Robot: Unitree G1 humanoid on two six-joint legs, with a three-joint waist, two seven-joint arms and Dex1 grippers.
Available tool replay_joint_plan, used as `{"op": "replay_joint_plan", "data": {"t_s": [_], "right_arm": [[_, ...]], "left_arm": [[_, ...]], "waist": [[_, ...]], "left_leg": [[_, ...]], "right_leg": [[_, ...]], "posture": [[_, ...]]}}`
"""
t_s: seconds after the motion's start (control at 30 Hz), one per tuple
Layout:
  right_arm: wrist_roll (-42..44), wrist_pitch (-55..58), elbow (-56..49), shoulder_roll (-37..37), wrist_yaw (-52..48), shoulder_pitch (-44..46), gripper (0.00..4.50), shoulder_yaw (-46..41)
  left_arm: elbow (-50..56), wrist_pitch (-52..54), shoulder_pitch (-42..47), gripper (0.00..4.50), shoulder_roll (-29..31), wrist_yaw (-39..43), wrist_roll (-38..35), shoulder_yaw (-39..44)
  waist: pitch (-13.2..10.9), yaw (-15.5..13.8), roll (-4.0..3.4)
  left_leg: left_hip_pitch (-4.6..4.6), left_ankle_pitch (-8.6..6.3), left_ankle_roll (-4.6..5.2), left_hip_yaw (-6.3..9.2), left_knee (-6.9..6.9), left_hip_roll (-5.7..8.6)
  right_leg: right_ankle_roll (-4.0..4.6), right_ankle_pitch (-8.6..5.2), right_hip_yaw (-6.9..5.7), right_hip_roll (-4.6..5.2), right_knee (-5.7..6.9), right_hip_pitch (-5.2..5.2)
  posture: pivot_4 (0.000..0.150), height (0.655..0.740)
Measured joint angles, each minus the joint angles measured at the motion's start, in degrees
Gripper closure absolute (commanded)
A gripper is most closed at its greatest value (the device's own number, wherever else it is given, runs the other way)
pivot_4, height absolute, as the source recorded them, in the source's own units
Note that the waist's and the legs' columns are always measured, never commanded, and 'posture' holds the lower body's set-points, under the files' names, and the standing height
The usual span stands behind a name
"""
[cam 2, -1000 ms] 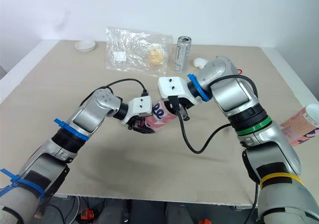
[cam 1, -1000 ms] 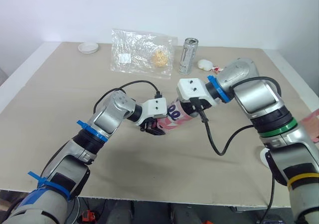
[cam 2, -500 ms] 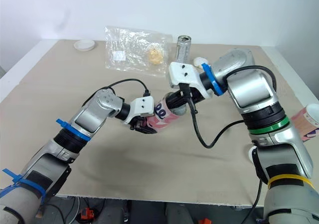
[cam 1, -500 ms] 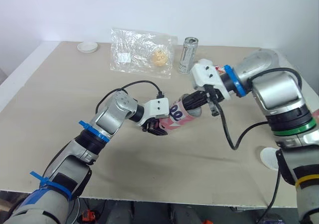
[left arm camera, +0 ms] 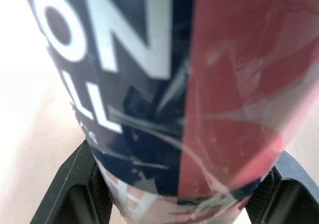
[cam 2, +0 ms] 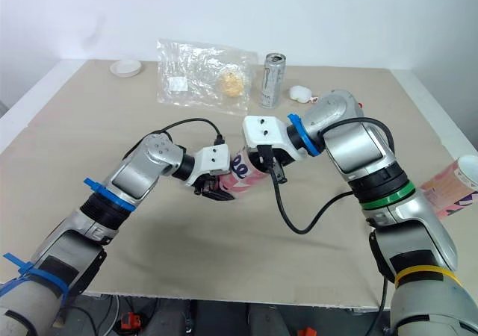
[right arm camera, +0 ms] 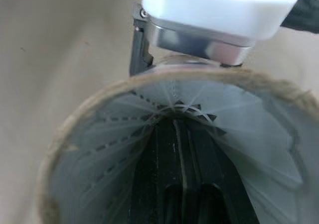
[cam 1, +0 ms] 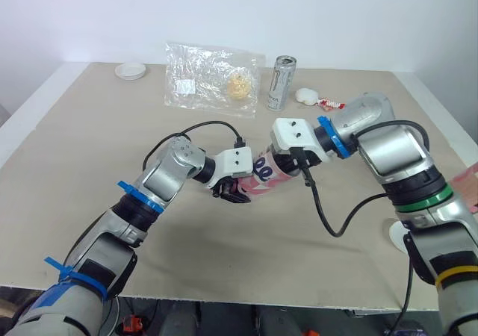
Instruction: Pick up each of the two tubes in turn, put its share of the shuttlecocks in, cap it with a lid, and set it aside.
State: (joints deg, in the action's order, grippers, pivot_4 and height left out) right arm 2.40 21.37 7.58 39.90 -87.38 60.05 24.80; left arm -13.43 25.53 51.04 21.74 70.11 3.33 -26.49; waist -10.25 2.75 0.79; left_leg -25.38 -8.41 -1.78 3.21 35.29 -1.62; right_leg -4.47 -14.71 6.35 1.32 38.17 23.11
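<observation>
Noted left gripper clamped around pink tube, held tilted above mid-table, mouth facing right gripper. Found right gripper at that mouth, white shuttlecock feathers inside; gripper closed. Spotted second tube well apart, far right.

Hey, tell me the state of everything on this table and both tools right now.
Pink and navy cardboard tube: uncapped, held at a slant.
Left tool: shut on the tube.
Right tool: inside the tube's mouth.
White feathered shuttlecock: inside the tube.
Silver drinks can: upright.
Clear plastic bag: lying flat.
Round white lid: lying loose, far corner.
Second pink tube: tilted, off to the right.
</observation>
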Motion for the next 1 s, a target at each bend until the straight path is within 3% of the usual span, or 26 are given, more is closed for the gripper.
{"op": "replay_joint_plan", "data": {"t_s": [0.5,1.0], "right_arm": [[-1.09,-2.03,2.59,-0.92,-2.08,1.13,4.42,-0.11],[6.04,1.55,-4.35,7.0,-2.39,-1.02,4.42,-4.83]], "left_arm": [[0.01,0.68,-0.13,1.62,0.05,-0.15,0.02,0.2],[0.41,0.3,-0.26,1.62,-0.07,-0.12,0.04,0.16]], "waist": [[0.0,0.01,0.0],[-0.02,-0.1,-0.02]], "left_leg": [[0.07,0.03,-0.03,-0.02,0.03,-0.04],[-0.04,0.01,-0.05,0.02,0.02,0.02]], "right_leg": [[0.05,0.11,0.0,-0.02,0.02,-0.03],[-0.01,-0.01,0.0,0.02,0.01,0.01]], "posture": [[0.15,0.74],[0.15,0.74]]}}
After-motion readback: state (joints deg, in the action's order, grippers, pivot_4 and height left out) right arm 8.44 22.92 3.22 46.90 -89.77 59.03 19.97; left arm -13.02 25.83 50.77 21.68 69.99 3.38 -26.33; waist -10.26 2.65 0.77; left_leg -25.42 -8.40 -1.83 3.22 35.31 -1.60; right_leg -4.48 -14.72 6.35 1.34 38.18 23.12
